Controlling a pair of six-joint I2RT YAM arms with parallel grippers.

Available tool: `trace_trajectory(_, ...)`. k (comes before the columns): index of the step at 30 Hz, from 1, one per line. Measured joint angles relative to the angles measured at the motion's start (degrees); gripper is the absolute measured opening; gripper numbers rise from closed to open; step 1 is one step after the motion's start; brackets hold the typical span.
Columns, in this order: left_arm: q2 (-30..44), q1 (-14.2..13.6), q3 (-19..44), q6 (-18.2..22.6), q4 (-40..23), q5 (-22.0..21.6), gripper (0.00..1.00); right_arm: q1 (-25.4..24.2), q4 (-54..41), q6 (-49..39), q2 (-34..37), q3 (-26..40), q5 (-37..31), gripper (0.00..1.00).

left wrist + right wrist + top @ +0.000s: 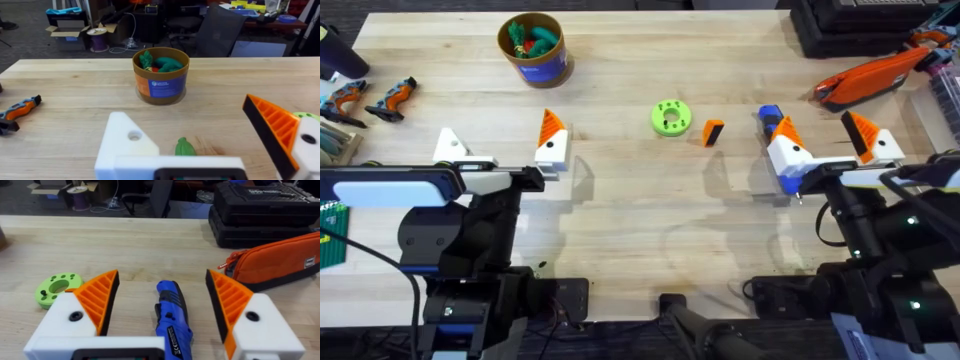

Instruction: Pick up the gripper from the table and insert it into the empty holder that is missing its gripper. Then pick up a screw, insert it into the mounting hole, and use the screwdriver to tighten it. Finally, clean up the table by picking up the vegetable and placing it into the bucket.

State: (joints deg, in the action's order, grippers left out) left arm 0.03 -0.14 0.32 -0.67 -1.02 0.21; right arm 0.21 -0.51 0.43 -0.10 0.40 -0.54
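My left gripper (pixel 500 140) (pixel 185 110) is open over the left of the table. One of its fingers is the bare white holder (pixel 448 145) (pixel 125 137); the other carries an orange ribbed wedge. The green vegetable (pixel 184 147) lies on the wood between those two fingers. Mid-table lies the loose orange gripper (pixel 713 132). The blue screwdriver (pixel 770 115) (pixel 171 315) lies between the open fingers of my right gripper (pixel 823 130) (pixel 162 277), untouched. At the back left stands the bucket (pixel 532 48) (pixel 161 75), with green toys inside. A black screw is in view, in the lime-green disc.
A lime-green disc (pixel 670 118) (pixel 57 287) with holes sits beside the loose orange wedge. An orange pouch (pixel 870 78) and a black case (pixel 850 25) occupy the back right. Small orange-handled tools (pixel 395 95) lie at the far left edge.
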Motion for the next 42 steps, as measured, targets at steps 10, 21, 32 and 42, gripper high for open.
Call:
trace_trajectory(10, 0.0, 0.0, 0.0, 0.0, 0.0, 0.0, 0.985, 0.0, -0.1, 0.0, 0.0, 0.0, 0.0, 0.991)
trace_trajectory(21, 0.0, 0.0, 5.1, 0.0, -5.5, 0.0, 0.985, 0.0, 4.3, 0.0, 0.1, 3.6, 0.0, 0.99)
trace_trajectory(32, 15.7, 0.0, 36.1, 0.0, -32.8, 0.0, 0.985, 0.0, -25.8, 0.0, 10.4, 33.3, 0.2, 0.991)
trace_trajectory(42, 41.5, 0.0, 57.1, 0.0, -55.7, 0.0, 0.985, 0.0, -49.1, 0.0, 35.3, 53.2, 0.4, 0.991)
